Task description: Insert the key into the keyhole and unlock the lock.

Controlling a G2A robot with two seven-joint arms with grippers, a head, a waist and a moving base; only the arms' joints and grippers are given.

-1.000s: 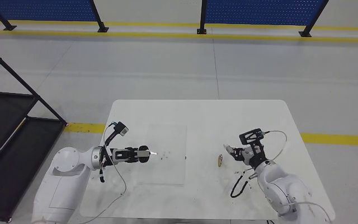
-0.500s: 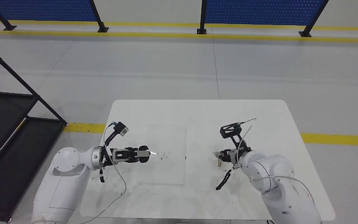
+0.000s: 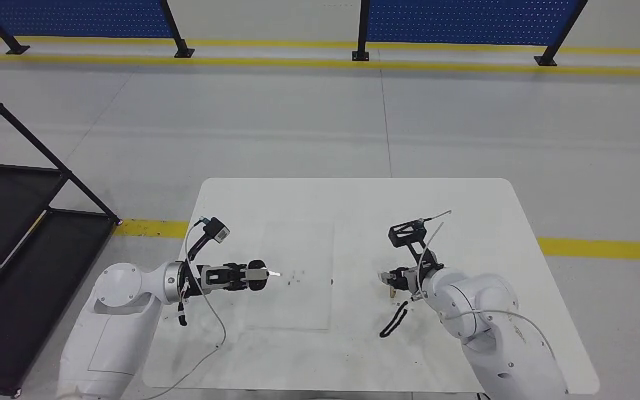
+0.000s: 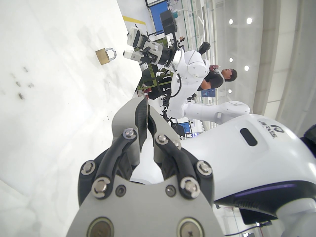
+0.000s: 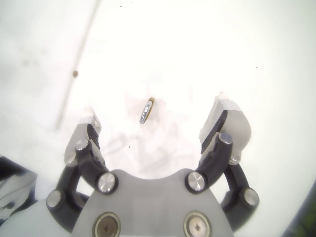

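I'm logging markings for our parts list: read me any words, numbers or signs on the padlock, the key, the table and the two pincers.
Padlock: brass face looks blank; any stamp is too small to read.
Key, in the left pincer: edge-on, nothing readable.
Table: dark specks, no print.
Right pincer: no text.

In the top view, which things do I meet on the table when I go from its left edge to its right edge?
The left gripper, shut on the key → dark specks → padlock. The open right gripper hangs over the padlock, so I leave it unordered.
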